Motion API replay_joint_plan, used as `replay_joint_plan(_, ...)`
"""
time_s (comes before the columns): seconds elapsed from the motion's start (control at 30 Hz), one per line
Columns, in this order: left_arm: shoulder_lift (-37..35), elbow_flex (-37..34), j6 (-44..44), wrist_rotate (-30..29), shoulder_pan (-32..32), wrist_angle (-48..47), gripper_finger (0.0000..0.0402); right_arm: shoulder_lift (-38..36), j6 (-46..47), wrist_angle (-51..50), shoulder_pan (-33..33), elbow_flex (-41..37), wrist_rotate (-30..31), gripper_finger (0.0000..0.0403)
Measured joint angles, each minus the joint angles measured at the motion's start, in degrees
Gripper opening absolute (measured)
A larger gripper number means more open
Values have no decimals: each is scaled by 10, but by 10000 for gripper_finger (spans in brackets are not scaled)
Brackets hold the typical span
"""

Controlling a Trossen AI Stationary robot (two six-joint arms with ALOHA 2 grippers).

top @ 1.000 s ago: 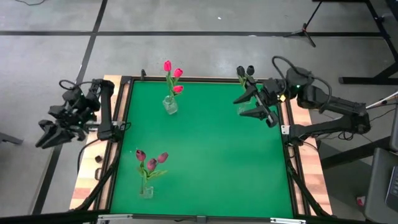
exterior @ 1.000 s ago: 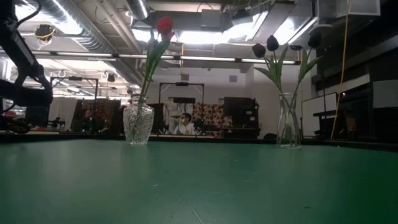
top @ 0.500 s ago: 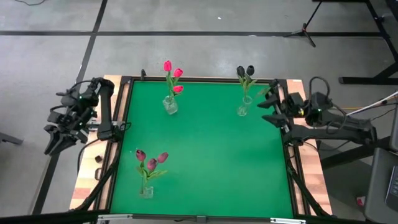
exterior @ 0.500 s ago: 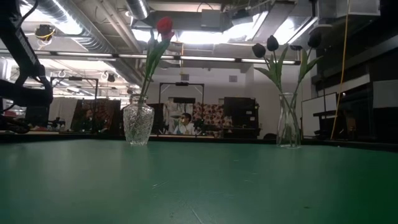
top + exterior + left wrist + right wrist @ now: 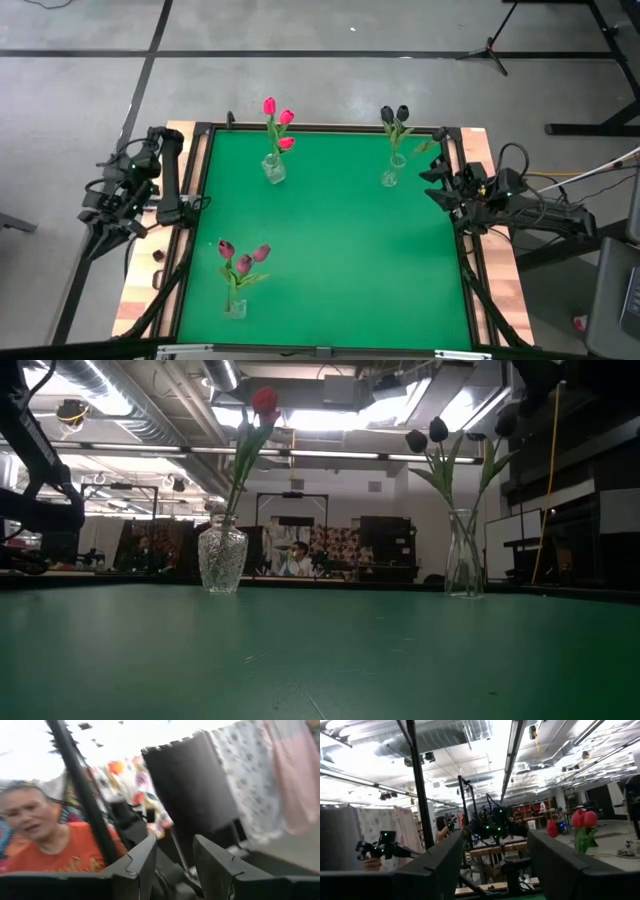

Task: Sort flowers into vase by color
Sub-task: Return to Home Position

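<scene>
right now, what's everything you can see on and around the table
table: one, green, between the two arms
pink-red tulips: three, bright pink-red, in the back-left vase, clear glass
near-black tulips: three, near-black, in the back-right vase, clear glass
maroon-pink tulips: three, dusky maroon-pink, in the front-left vase, clear glass
person: one, orange top, in the room beyond the left arm
left gripper: one, dark, open, off the table's left edge
right gripper: one, dark, open, at the table's right edge
</scene>
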Motion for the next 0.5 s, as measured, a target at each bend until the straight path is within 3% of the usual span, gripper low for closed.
replay_joint_plan(0.17, 0, -6, -50, -103, 0, 45, 126, -12, 0, 1, 0, -10, 0, 221)
replay_joint_plan(0.27, 0, -6, -64, -196, 0, 55, 126, -12, 0, -8, 0, -10, 0, 221)
replay_joint_plan(0.43, 0, -40, -91, -400, 0, 110, 126, -12, 0, -29, 0, -10, -5, 221)
replay_joint_plan(0.5, 0, -67, -87, -419, 0, 135, 126, -12, -4, -33, 0, -10, -18, 221)
